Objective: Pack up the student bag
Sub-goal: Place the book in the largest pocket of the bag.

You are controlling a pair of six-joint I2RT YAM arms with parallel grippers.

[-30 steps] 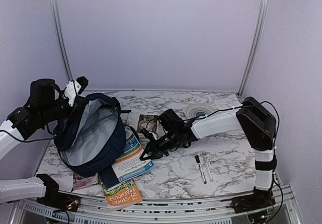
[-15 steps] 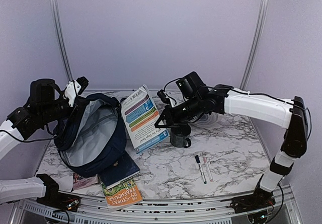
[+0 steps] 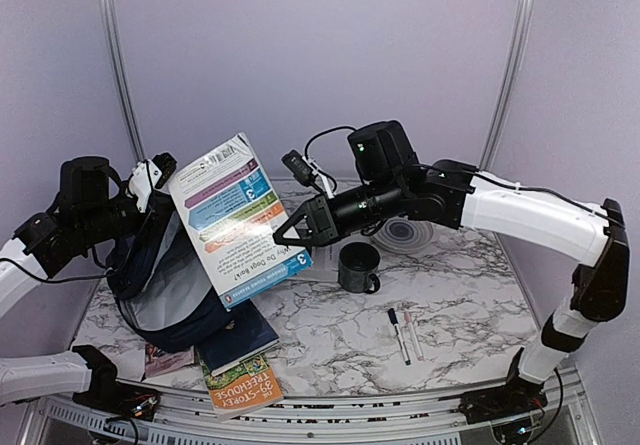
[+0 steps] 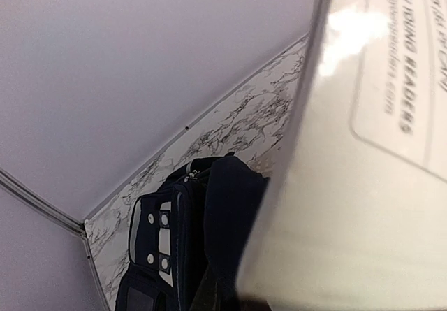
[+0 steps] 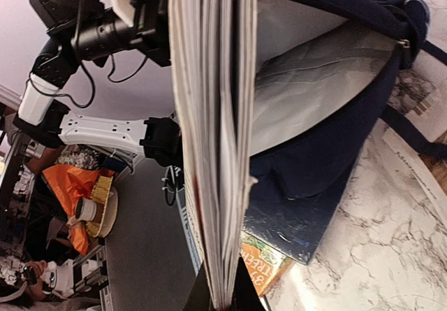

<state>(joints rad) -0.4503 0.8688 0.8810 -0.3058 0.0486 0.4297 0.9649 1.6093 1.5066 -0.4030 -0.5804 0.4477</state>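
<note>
Even, soft light; glare on the blurred book (image 4: 363, 171).

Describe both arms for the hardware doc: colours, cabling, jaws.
The left arm and right arm both have white tubular links between chunky black joint housings. Thin black cables loop loosely along each. The right wrist carries a black block with a small green light, and its jaws are black and tapered.

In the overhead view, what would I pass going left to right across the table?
bag → raised book → mug → pens
</note>
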